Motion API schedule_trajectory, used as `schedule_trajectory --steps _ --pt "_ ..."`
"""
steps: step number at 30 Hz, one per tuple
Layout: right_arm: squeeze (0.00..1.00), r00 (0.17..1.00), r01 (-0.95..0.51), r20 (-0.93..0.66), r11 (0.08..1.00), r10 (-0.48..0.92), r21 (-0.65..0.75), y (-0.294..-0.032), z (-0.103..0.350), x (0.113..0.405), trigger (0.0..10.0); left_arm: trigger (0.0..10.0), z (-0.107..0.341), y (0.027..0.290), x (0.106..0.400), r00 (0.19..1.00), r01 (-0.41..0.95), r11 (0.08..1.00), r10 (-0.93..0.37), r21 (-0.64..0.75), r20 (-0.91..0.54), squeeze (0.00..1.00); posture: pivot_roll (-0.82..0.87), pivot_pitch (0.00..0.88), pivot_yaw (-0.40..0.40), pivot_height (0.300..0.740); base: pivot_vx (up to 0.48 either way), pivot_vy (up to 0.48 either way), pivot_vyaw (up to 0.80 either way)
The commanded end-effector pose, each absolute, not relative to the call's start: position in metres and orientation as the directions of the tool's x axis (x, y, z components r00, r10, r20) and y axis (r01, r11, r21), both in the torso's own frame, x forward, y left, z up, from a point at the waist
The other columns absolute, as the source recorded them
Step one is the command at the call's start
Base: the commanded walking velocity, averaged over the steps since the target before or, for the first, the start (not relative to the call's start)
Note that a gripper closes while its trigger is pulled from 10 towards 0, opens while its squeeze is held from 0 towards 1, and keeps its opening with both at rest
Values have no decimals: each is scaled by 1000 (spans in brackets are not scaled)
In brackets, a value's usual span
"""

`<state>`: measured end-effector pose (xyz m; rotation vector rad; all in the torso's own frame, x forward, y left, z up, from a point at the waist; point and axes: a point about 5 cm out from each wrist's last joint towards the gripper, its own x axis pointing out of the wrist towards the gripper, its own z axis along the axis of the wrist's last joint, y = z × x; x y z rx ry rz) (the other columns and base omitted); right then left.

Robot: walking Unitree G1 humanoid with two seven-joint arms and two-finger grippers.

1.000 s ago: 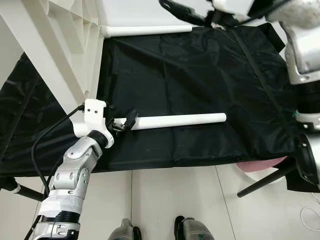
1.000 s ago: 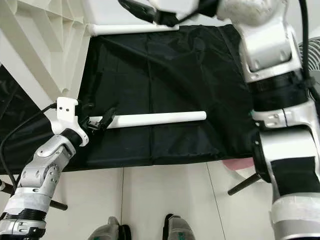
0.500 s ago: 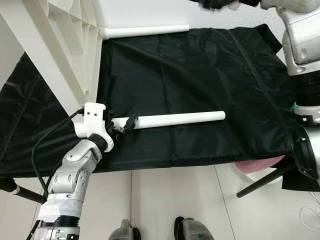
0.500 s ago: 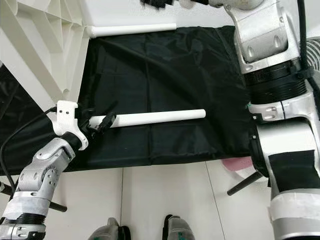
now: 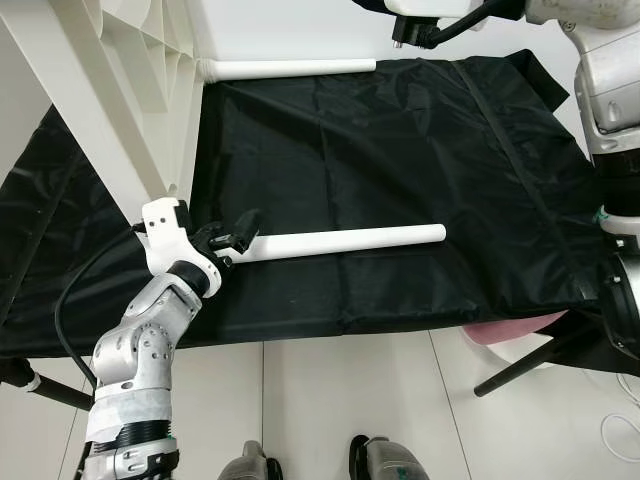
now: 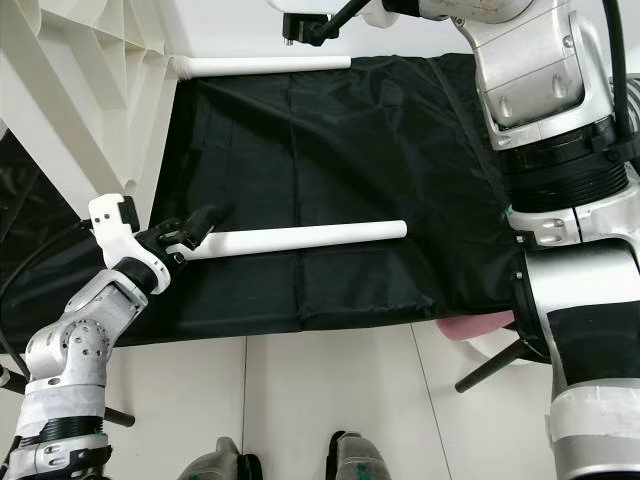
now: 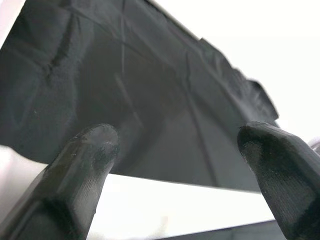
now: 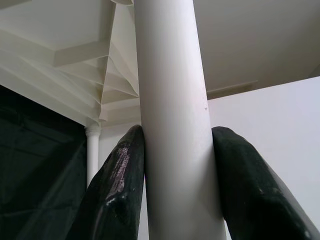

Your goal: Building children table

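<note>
While spread flat on the table top, black cloth (image 5: 400, 150) bears a white leg (image 5: 340, 241) lying across its middle, well clear of near and right edges. Left gripper (image 7: 180, 150) at the leg's left end, fingers (image 7: 85, 165) apart, straddling it, not closed. Right gripper (image 8: 175, 190) raised beyond the far edge, fingers (image 8: 117, 190) clamped on a second leg (image 8: 172, 125). Third leg (image 5: 290, 68) along the far edge, beside the white ribbed tabletop (image 5: 110, 90) at left.
</note>
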<state>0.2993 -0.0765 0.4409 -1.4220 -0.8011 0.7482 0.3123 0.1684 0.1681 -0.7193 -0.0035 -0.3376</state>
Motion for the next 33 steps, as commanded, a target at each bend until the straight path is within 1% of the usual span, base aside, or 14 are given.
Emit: schedule_trajectory --steps 1,4,6,8,10,11,12,13,14,16,18,22,28,33 --pt "0 569 -18 -18 -10 822 -1000 -77 428 306 0 10000 135 192 307 950 -280 662 87 -695 -300 0 -102 135 77 740 0 0 0" --pt "0 569 -18 -18 -10 822 -1000 -77 428 306 0 10000 135 192 307 950 -280 662 87 -695 -300 0 -102 135 77 740 0 0 0" --pt "0 573 -16 -16 -8 819 -1000 -77 428 305 0 10000 138 193 304 946 -299 639 100 -709 -308 0 -103 136 77 740 0 0 0" --pt "0 583 -6 -4 -1 813 -1000 -80 430 305 0 10000 151 185 290 960 -227 718 52 -658 -275 0 -100 142 71 740 0 0 0" --pt "0 583 -6 -4 -1 813 -1000 -80 430 305 0 10000 151 185 290 960 -227 718 52 -658 -275 0 -100 142 71 740 0 0 0" --pt "0 587 -1 3 5 810 -1000 -81 431 305 0 10000 154 181 285 964 -185 751 13 -634 -266 0 -100 142 71 740 0 0 0" --pt "0 587 -1 3 5 810 -1000 -81 431 305 0 10000 154 181 285 964 -185 751 13 -634 -266 0 -100 142 71 740 0 0 0" --pt "0 592 3 13 14 806 -1000 -82 432 306 0 10000 155 180 276 964 -144 787 -24 -599 -263 0 -95 147 70 740 0 0 0" --pt "0 592 3 13 14 806 -1000 -82 432 306 0 10000 155 180 276 964 -144 787 -24 -599 -263 0 -95 147 70 740 0 0 0" --pt "0 599 -1 18 23 800 -1000 -84 433 307 0 10000 160 182 262 961 -67 818 -102 -572 -257 0 -85 153 67 740 0 0 0" --pt "0 601 -4 18 25 799 -1000 -85 433 307 0 10000 161 182 257 958 -41 825 -128 -564 -257 0 -85 153 67 740 0 0 0" --pt "0 607 -7 18 28 795 -1000 -86 433 309 0 10000 164 176 250 946 -28 788 -177 -615 -271 0 -78 164 68 740 0 0 0" --pt "0 609 -10 19 31 793 -999 -86 432 310 0 10000 167 170 246 942 -24 780 -191 -625 -275 0 -75 168 66 740 0 0 0" --pt "0 600 6 75 89 796 -996 -86 435 310 0 10000 180 159 255 955 16 758 -206 -653 -216 0 -65 168 60 740 0 0 0"
